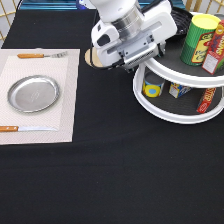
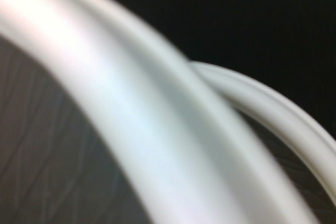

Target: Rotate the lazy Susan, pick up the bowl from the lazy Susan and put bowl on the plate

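Note:
The lazy Susan (image 1: pixel 172 118) stands at the exterior view's right, white with two dark tiers. The black bowl (image 1: pixel 179 19) lies on its upper tier and is mostly hidden behind the robot hand; only its ridged rim shows. My gripper (image 1: pixel 144 61) is low over the left edge of the upper tier in the exterior view, right beside the bowl. Whether it touches the bowl is hidden. The wrist view shows only the lazy Susan's white rims (image 2: pixel 150 125) from very close. The silver plate (image 1: pixel 33 93) lies empty on a pale placemat (image 1: pixel 65 100) at the exterior view's left.
A yellow-green canister (image 1: pixel 200 37) and a red box (image 1: pixel 216 55) stand on the upper tier. A can (image 1: pixel 152 87) and small packets (image 1: pixel 178 90) sit on the lower tier. A wooden coaster (image 1: pixel 90 57) peeks out left of the hand in the exterior view. A fork (image 1: pixel 42 55) and a knife (image 1: pixel 20 128) flank the plate.

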